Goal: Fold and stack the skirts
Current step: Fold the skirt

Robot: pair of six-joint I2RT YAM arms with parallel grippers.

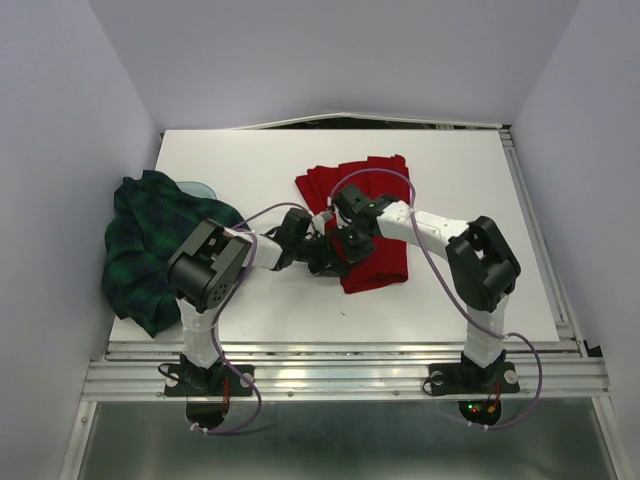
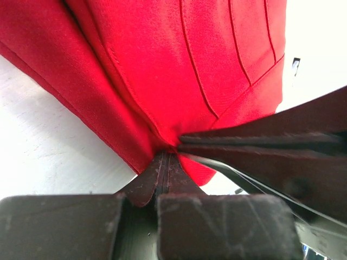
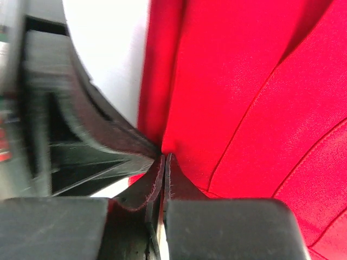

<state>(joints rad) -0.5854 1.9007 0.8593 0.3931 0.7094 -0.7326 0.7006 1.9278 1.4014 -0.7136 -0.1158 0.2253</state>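
The left tool (image 2: 165, 157) and right tool (image 3: 164, 162) were both pinched shut on the red skirt (image 1: 383, 262) at its 8 o'clock edge, mid tabletop (image 1: 460, 170). Gripping so close together, a lift could bunch the folds or drop a layer.

This is a robotics lab test cell rather than a home or shop. The left tool (image 1: 322, 258) and right tool (image 1: 345, 243) hang over a white table (image 1: 460, 180), boxed in beyond and to either side of them by plain pale walls (image 1: 330, 50). On the near side of the tools, the arms (image 1: 205, 265) are bolted to slotted aluminium rails (image 1: 340, 378). Purple cables (image 1: 436, 270) loop loose, and small status lights (image 1: 475, 408) glow at the right base.
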